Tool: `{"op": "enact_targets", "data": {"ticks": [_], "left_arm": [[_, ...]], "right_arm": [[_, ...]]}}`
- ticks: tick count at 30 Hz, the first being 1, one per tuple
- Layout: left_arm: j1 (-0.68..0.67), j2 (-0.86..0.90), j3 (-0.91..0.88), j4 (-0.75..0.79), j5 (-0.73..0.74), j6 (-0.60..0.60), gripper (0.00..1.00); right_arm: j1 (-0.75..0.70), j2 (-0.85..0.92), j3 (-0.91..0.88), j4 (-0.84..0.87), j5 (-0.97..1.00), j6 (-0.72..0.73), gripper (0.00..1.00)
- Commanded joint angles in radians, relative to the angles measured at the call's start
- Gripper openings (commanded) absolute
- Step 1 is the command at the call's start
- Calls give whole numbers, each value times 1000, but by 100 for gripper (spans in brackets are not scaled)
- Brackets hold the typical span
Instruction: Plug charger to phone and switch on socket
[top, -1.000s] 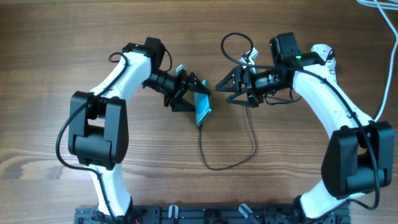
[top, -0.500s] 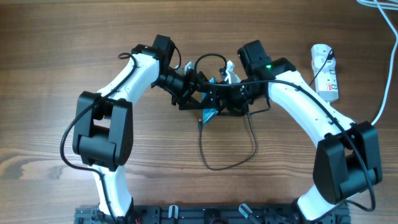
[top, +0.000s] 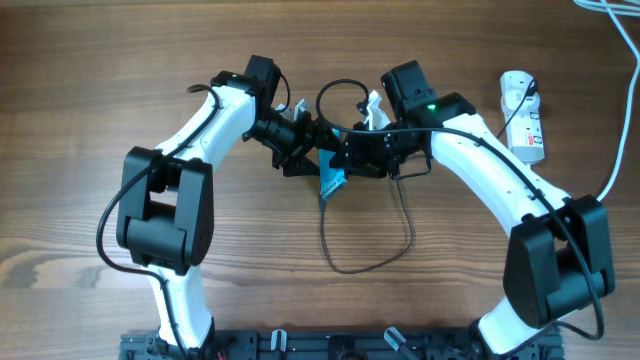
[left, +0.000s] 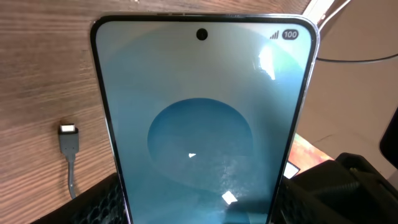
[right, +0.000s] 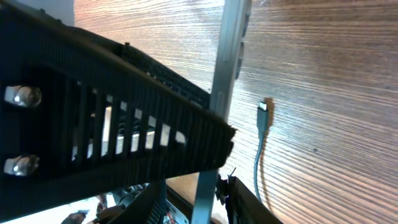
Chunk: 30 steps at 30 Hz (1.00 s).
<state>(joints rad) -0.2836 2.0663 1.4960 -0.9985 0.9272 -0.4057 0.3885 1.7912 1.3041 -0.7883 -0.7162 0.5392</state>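
The phone (left: 199, 118) fills the left wrist view, turquoise screen with a darker oval, and my left gripper (left: 199, 208) is shut on its lower sides. From overhead the phone (top: 332, 183) hangs tilted above the table centre, between my left gripper (top: 312, 158) and right gripper (top: 347, 160). The right wrist view shows the phone edge-on (right: 225, 93), with my right gripper (right: 199, 202) astride its lower end, one finger against it and a gap at the other. The charger (top: 411, 232) loops on the table, its plug (left: 68, 130) (right: 266, 106) lying free. The socket (top: 524, 118) is at the right.
A thick white lead (top: 624, 140) runs down the right edge of the table past the socket. A loop of black cable (top: 340, 88) arches above the two grippers. The left gripper's black finger (right: 112, 137) crosses the right wrist view.
Both arms have come together over the table centre. The right gripper moved left off the socket's side to the phone and its jaws narrowed. The left gripper keeps hold of the phone.
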Motion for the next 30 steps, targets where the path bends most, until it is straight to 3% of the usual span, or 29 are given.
{"op": "enact_targets", "data": {"ticks": [1, 12, 19, 24, 28, 30], "left_arm": [[-18, -34, 18, 13, 14, -2, 74], [-52, -34, 18, 42, 14, 9, 75], [-52, -34, 18, 42, 25, 9, 75], [-52, -34, 18, 42, 25, 9, 77], [-52, -34, 18, 42, 25, 8, 98], [-52, -34, 18, 42, 25, 8, 100]], "right_arm": [[3, -11, 12, 1, 34, 14, 33], [92, -11, 12, -43, 139, 14, 31], [108, -11, 12, -47, 177, 14, 22], [108, -11, 12, -47, 194, 14, 4], [108, -11, 12, -45, 195, 14, 4], [108, -11, 12, -41, 195, 14, 4]]}}
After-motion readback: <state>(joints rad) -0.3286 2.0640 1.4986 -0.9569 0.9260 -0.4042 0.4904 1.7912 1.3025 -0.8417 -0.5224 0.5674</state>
